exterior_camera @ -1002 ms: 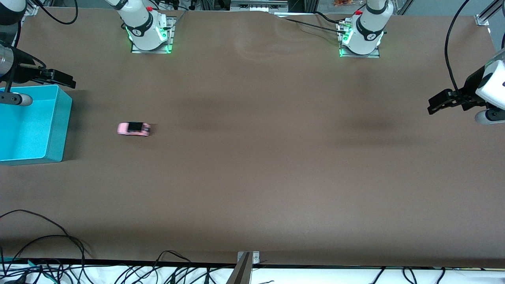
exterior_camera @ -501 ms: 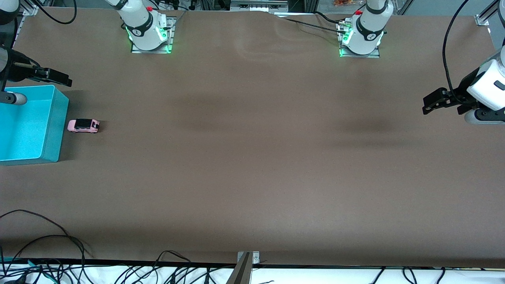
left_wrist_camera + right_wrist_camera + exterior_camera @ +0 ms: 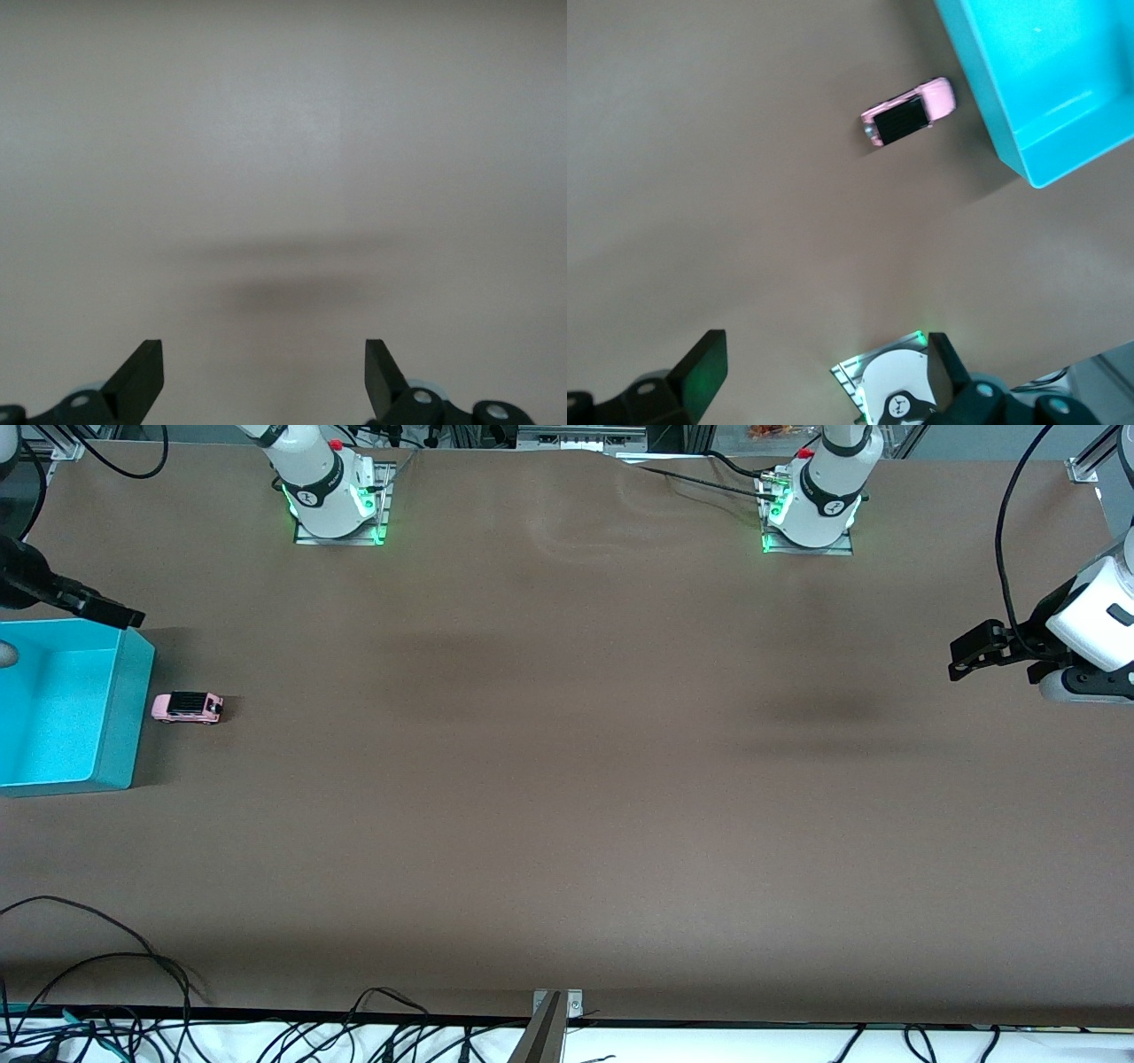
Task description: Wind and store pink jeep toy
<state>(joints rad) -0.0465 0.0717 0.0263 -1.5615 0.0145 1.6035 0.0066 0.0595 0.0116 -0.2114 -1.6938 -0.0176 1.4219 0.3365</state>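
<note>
The pink jeep toy (image 3: 186, 707) stands on its wheels on the brown table, close beside the outer wall of the teal bin (image 3: 120, 726). It also shows in the right wrist view (image 3: 908, 115) with its black roof up, next to the bin (image 3: 1010, 106). My right gripper (image 3: 124, 615) hangs open and empty over the bin's corner at the right arm's end of the table; its fingers frame table and part of a white arm base in the right wrist view (image 3: 824, 367). My left gripper (image 3: 961, 657) waits open and empty over the left arm's end, seeing only bare table (image 3: 261, 372).
The right arm's base (image 3: 332, 491) and the left arm's base (image 3: 811, 500) stand along the table's edge farthest from the camera. Loose cables (image 3: 97, 965) lie at the edge nearest the camera. A metal bracket (image 3: 554, 1010) sits at that edge.
The jeep rolled across the table toward the bin and stopped beside it. The right gripper drew back toward the right arm's end. The left gripper shifted slightly.
</note>
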